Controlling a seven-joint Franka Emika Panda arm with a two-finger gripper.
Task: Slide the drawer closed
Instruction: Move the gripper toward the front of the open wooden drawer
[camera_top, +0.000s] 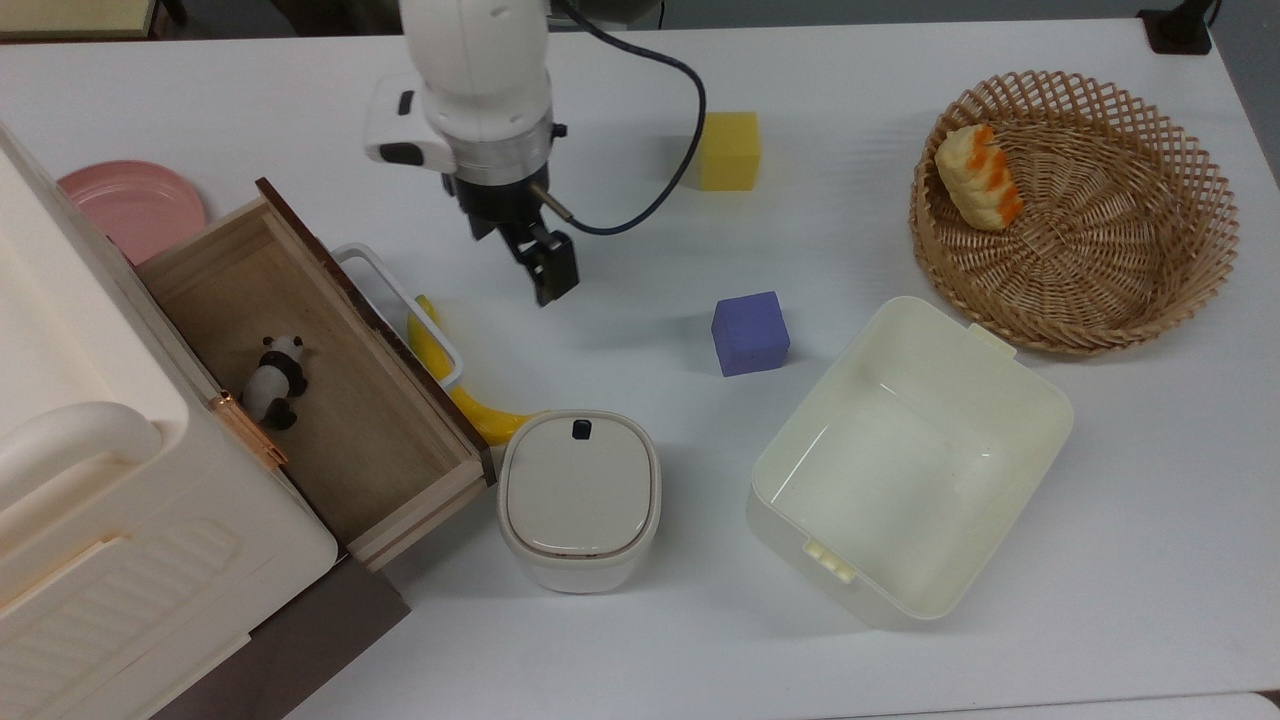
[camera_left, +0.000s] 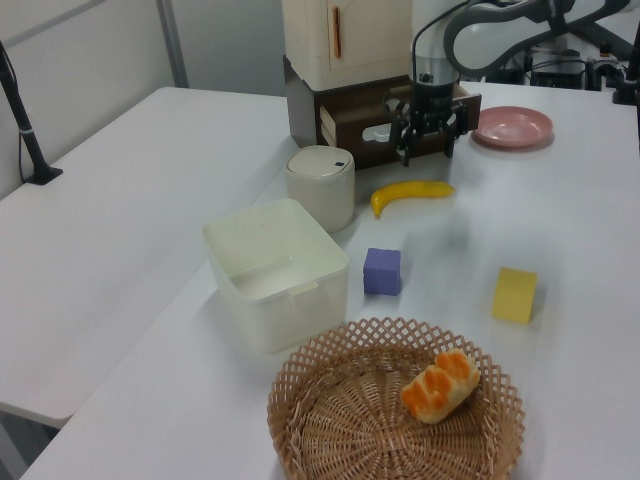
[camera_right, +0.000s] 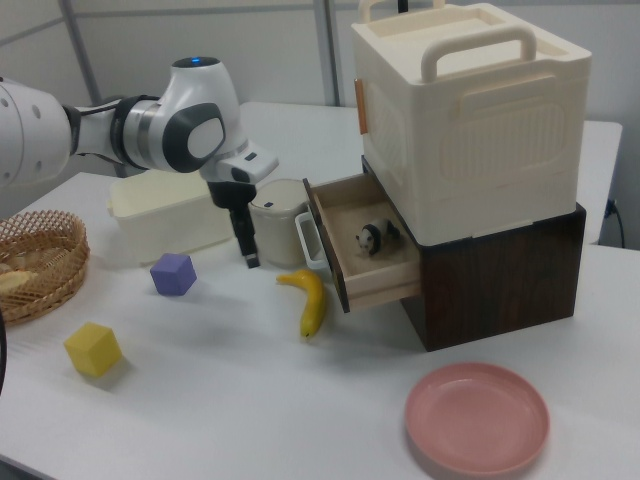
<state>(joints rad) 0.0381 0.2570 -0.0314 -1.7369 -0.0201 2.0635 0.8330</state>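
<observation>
Drawer (camera_top: 300, 370) pulled out of the cream cabinet (camera_right: 470, 130) at the desk's (camera_top: 620, 640) corner, a panda figurine (camera_top: 272, 382) inside; banana (camera_top: 450, 380) beneath its white loop handle (camera_top: 400, 300); gripper (camera_top: 552, 278) above the desk nearby, fingers apart, holding nothing

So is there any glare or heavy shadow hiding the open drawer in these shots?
Top view: even light, the drawer interior and panda plain. Right view: soft shadows under the banana and the claw. Left view: the arm stands before the drawer front; no glare.
</observation>
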